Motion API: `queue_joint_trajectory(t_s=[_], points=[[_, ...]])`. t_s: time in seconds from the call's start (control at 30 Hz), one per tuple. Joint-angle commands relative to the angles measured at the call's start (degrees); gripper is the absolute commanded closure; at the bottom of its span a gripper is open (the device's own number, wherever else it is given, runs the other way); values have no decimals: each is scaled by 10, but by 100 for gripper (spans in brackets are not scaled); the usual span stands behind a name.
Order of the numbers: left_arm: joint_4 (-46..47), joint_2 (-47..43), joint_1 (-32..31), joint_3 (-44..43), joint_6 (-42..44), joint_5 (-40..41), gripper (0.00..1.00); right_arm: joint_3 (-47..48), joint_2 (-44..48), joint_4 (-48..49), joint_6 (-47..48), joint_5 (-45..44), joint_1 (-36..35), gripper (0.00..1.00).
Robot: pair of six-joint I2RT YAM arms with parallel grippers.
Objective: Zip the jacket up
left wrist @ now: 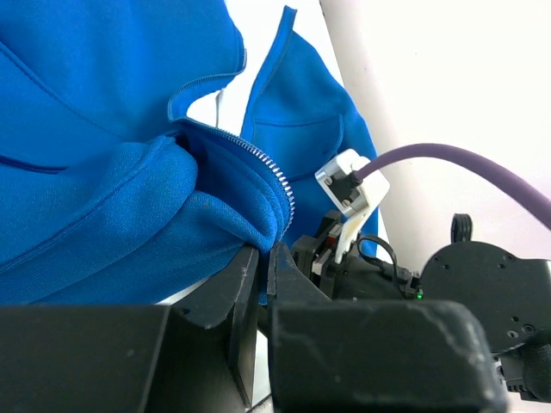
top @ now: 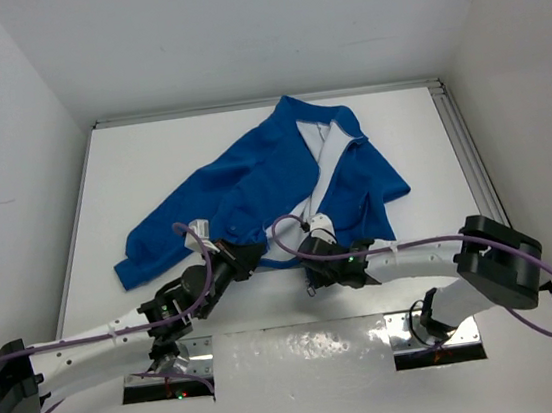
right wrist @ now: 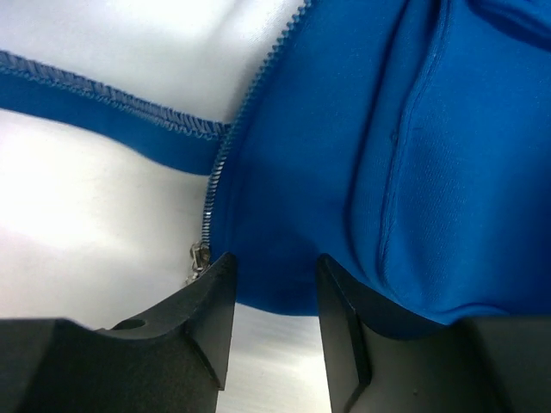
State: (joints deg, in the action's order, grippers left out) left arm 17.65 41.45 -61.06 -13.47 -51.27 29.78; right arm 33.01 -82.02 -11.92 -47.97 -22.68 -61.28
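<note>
The blue jacket (top: 253, 179) lies crumpled and open on the white table, its white lining showing down the front. My left gripper (top: 245, 258) is at its near hem; in the left wrist view the left gripper (left wrist: 265, 262) is shut on a fold of blue jacket fabric (left wrist: 103, 172) just below the zipper teeth (left wrist: 269, 169). My right gripper (top: 310, 261) is next to it, open. In the right wrist view the right gripper (right wrist: 274, 297) straddles the jacket's bottom corner (right wrist: 387, 129), with the zipper slider (right wrist: 199, 258) just beside the left fingertip (right wrist: 215, 284).
The table (top: 420, 148) has a raised rail (top: 472, 162) along its right side and white walls around. A purple cable (top: 289, 227) loops over the jacket's near edge. The other wrist's white camera block (left wrist: 349, 182) sits close to my left gripper.
</note>
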Motion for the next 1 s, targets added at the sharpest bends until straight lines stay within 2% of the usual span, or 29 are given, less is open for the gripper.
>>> queue_joint_trajectory(t_s=[0.0,0.37,0.7,0.9,0.97], points=[[21,-8,4,-1,2,-4,100,25,-14,-3,1,-33,-3,59],[25,6,4,4,-8,-2,100,52,-32,-20,-4,-17,-18,58],[15,-8,4,8,-7,5,100,32,-53,-11,-24,-6,-19,59],[6,-22,4,9,-5,11,100,3,-54,-3,-52,4,-19,61],[2,-22,4,5,-1,9,100,-8,-46,0,-56,4,-19,66]])
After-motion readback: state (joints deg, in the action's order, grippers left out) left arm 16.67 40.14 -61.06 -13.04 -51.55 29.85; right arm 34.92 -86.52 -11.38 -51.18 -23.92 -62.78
